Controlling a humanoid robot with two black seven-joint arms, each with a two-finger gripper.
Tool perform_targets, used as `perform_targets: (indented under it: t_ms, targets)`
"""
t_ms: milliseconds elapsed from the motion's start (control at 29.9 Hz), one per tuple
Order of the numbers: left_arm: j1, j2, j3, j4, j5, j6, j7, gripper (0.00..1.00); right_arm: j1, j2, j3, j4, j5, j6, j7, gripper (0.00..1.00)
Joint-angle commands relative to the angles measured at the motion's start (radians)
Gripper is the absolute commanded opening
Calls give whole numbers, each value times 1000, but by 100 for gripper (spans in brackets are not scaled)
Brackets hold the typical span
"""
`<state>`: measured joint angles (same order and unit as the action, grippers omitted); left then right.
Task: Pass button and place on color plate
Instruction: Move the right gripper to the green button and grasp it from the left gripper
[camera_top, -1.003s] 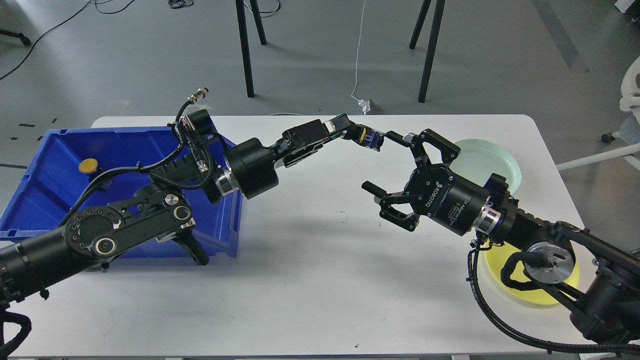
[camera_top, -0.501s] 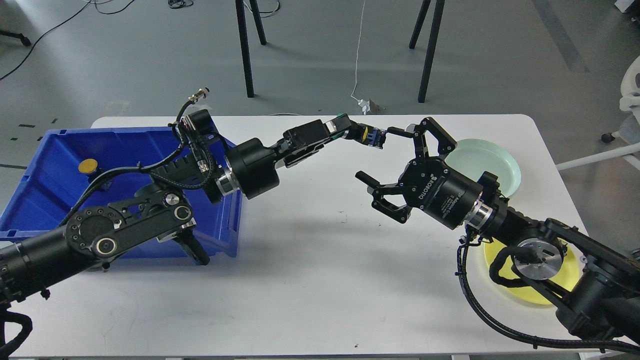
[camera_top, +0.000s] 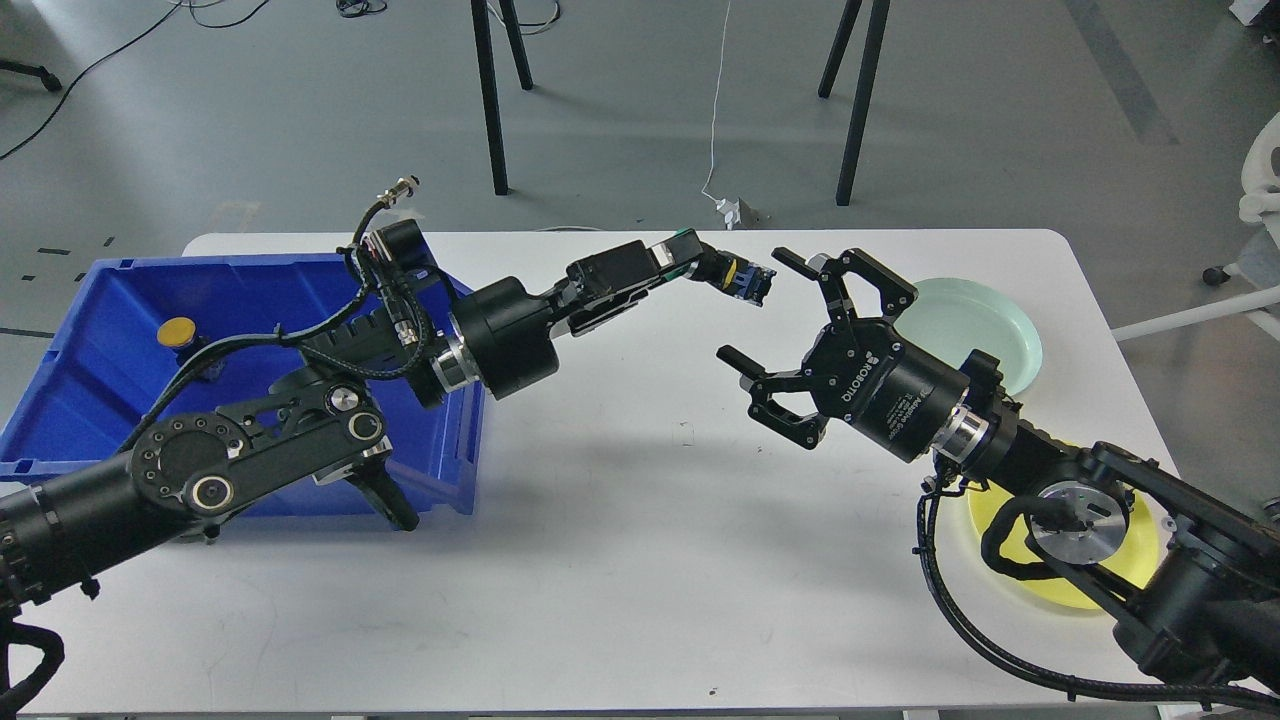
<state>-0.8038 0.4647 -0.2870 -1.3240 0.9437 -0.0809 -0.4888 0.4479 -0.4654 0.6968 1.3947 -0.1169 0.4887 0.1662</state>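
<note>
My left gripper (camera_top: 728, 273) reaches over the table's far middle and is shut on a small button (camera_top: 745, 281) with a yellow cap and blue body. My right gripper (camera_top: 762, 308) is open wide, its fingers spread just right of and below the button, not touching it. A pale green plate (camera_top: 985, 320) lies behind the right gripper. A yellow plate (camera_top: 1140, 565) lies near the table's right front, partly hidden by my right arm. A second yellow-capped button (camera_top: 177, 331) sits in the blue bin (camera_top: 110, 400).
The blue bin stands on the left side of the white table (camera_top: 620, 560), partly under my left arm. Black stand legs (camera_top: 490, 100) rise on the floor beyond the table's far edge.
My right gripper moved left and forward toward the button, then drew slightly back; its upper finger touched near the button half a second ago and is now apart. The left gripper barely moved.
</note>
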Motion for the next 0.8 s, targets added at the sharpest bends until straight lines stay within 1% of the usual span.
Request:
perform_targets:
  t_ms: [0, 267, 301, 334, 401, 501, 535, 568, 669, 769]
  targets:
    - [0, 0, 0, 0, 1, 0, 0, 14, 3, 11, 10, -3, 0, 0, 7, 96]
    - [0, 0, 0, 0, 1, 0, 0, 14, 2, 51, 20, -5, -1, 0, 9, 95]
    - [0, 0, 0, 0, 1, 0, 0, 14, 2, 56, 20, -8, -1, 0, 9, 94]
    - [0, 0, 0, 0, 1, 0, 0, 14, 2, 60, 20, -11, -1, 0, 9, 90]
    - [0, 0, 0, 0, 1, 0, 0, 14, 3, 68, 21, -13, -1, 0, 9, 76]
    - [0, 0, 0, 2, 1, 0, 0, 14, 3, 71, 21, -14, -3, 0, 13, 46]
    - [0, 0, 0, 2, 0, 0, 0, 14, 5, 71, 20, -17, -3, 0, 13, 40]
    - [0, 0, 0, 2, 1, 0, 0, 14, 5, 71, 20, -19, -3, 0, 12, 34]
    - [0, 0, 0, 2, 1, 0, 0, 14, 3, 71, 18, -17, -4, 0, 12, 24]
    - [0, 0, 0, 2, 1, 0, 0, 15, 2, 71, 18, -17, -4, 0, 12, 11]
